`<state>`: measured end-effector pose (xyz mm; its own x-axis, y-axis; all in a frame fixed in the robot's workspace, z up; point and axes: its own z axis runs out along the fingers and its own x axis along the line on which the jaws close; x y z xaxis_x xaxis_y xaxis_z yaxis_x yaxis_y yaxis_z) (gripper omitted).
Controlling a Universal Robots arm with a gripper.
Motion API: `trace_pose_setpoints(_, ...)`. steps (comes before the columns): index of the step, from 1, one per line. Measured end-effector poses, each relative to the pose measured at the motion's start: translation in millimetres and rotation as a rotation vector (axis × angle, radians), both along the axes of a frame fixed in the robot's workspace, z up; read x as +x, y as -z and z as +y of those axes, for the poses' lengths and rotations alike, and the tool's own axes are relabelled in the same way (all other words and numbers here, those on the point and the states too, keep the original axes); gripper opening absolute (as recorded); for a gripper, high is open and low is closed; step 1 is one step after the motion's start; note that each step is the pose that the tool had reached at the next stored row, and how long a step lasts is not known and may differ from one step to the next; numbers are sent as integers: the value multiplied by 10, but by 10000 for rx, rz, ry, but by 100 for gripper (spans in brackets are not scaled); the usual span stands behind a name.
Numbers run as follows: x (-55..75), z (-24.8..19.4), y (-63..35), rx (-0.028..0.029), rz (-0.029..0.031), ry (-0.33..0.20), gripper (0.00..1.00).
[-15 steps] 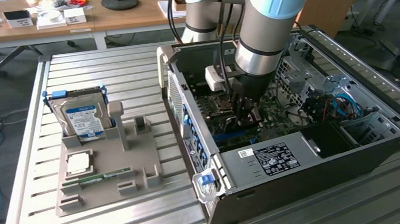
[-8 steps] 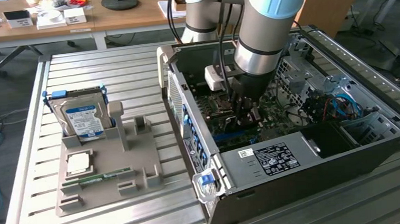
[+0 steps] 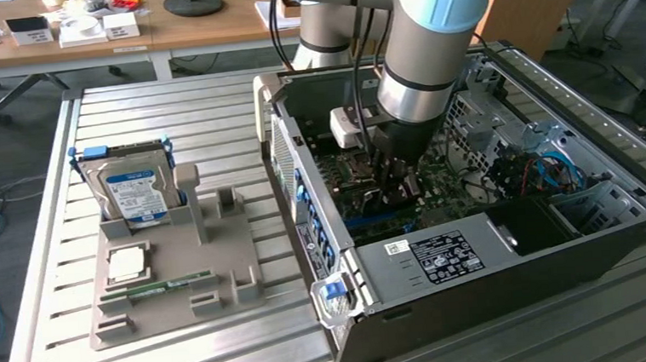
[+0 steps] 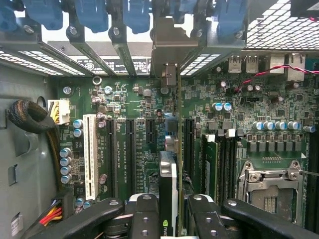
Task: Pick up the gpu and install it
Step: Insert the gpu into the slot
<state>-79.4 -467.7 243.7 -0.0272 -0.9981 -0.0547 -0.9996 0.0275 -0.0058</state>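
Observation:
In the wrist view the gpu [image 4: 168, 174] appears edge-on, a thin green card with a black and silver part on one face. It stands upright over the motherboard [image 4: 134, 99] among the black expansion slots. Its silver end bracket [image 4: 167, 47] reaches the case's rear slot openings. My gripper [image 4: 173, 200] is shut on the card, one black finger [image 4: 144, 214] on each side. In the exterior view my gripper [image 3: 398, 191] reaches down into the open computer case [image 3: 511, 253]. I cannot tell whether the card's edge sits fully in a slot.
A white slot [image 4: 89, 154] and a CPU socket [image 4: 271, 184] flank the card. Blue latches [image 4: 134, 12] line the case rear. On the slatted table, a grey fixture [image 3: 211, 283] holds a hard drive [image 3: 130, 190], a chip [image 3: 127, 263] and a memory stick [image 3: 160, 288].

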Motion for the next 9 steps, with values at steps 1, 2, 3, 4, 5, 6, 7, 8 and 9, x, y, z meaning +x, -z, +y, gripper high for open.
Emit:
trace_pose_setpoints(1, 0, 0, 0, -1, 0, 0, 27)
trace_pose_setpoints(2, 0, 0, 0, 0, -1, 0, 27)
trace_pose_setpoints(3, 0, 0, 1, 1, -1, 0, 27)
trace_pose_setpoints(4, 0, 0, 1, 2, -2, 0, 27)
trace_pose_setpoints(5, 0, 0, 1, 2, -2, 0, 27)
trace_pose_setpoints(6, -7, 1, 1, 0, -4, 4, 27)
trace_pose_setpoints(7, -12, 2, 2, -1, -9, 3, 27)
trace_pose_setpoints(8, -16, 4, 2, 0, -15, 0, 27)
trace_pose_setpoints(9, -20, 6, 2, 1, -18, 0, 27)
